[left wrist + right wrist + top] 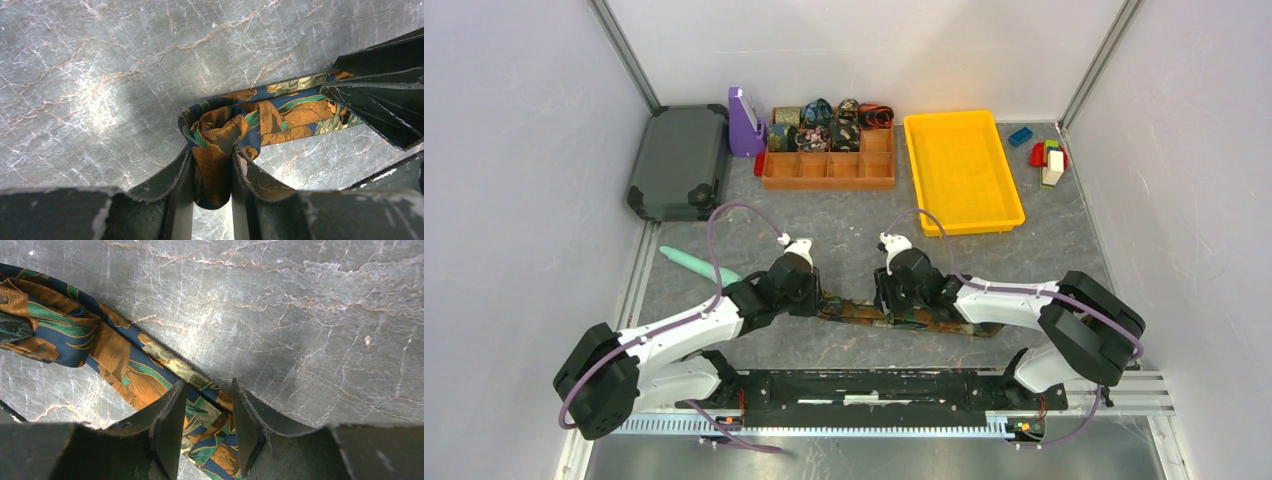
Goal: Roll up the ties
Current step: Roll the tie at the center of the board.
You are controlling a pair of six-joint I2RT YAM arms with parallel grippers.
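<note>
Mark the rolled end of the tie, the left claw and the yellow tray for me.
rolled end of the tie (212, 122), left wrist view, on the coil's centre fold.
left claw (212, 150), left wrist view, midway between its fingertips.
yellow tray (964, 170), top view, on its bare floor.

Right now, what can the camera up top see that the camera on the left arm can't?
Only the top view shows the yellow tray, the wooden box holding rolled ties, the grey case, the toy blocks and the teal stick. Only the left wrist view shows up close how the tie curls into a coil, pinched in the left gripper. Both show that tie and the marbled table.
</note>
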